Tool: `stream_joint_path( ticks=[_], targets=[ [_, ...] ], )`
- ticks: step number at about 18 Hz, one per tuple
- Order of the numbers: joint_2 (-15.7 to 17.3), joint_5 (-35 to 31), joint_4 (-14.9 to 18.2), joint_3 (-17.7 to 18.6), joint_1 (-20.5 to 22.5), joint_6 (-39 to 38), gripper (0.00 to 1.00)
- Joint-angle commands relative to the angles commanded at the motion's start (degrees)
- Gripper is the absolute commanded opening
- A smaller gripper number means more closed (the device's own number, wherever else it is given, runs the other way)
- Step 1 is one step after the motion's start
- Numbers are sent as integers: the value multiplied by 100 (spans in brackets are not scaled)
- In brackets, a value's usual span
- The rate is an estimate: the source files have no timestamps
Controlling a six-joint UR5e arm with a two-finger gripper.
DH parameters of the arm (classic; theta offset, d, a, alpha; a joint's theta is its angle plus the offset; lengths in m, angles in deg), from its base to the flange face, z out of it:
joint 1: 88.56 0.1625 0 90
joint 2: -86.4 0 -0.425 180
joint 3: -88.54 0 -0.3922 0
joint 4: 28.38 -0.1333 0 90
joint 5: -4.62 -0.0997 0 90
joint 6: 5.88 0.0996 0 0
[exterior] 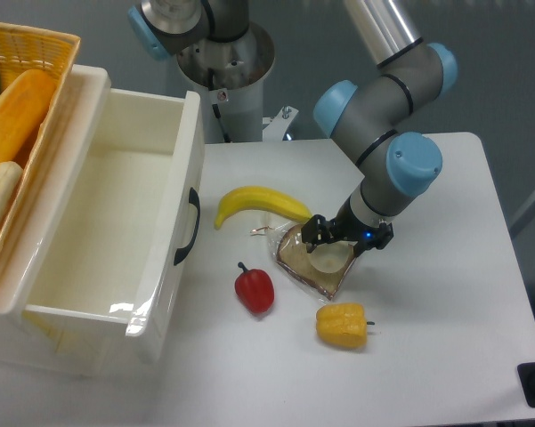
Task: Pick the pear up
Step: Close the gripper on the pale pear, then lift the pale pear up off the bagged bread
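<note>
The pear point(326, 260) is a pale cream, glossy fruit resting on a wrapped slice of bread point(301, 264) in the middle of the table. Most of it shows. My gripper point(341, 245) has come down right over it, with its black fingers standing apart on the pear's left and right sides. The jaws look open, and I see no squeeze on the fruit. The gripper body hides the top of the pear.
A yellow banana point(262, 203) lies just left of the gripper. A red pepper point(255, 290) and a yellow bell pepper point(342, 325) sit in front. A large white bin point(157, 267) and a basket point(46, 53) fill the left side.
</note>
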Motion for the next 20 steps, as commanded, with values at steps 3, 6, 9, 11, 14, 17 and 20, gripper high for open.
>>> stream_joint_path(
  ticks=[3, 6, 9, 11, 14, 17, 20],
  targets=[
    [0, -70, 0, 0, -9, 17, 79],
    [-9, -105, -9, -9, -9, 35, 63],
    [9, -114, -9, -79, 0, 53, 48],
    [17, -123, 0, -149, 0, 62, 39],
    [52, -158, 0, -359, 9, 79, 32],
    [114, -570, 9, -720, 17, 236, 30],
    [281, -746, 18, -878, 44, 666, 34]
  ],
)
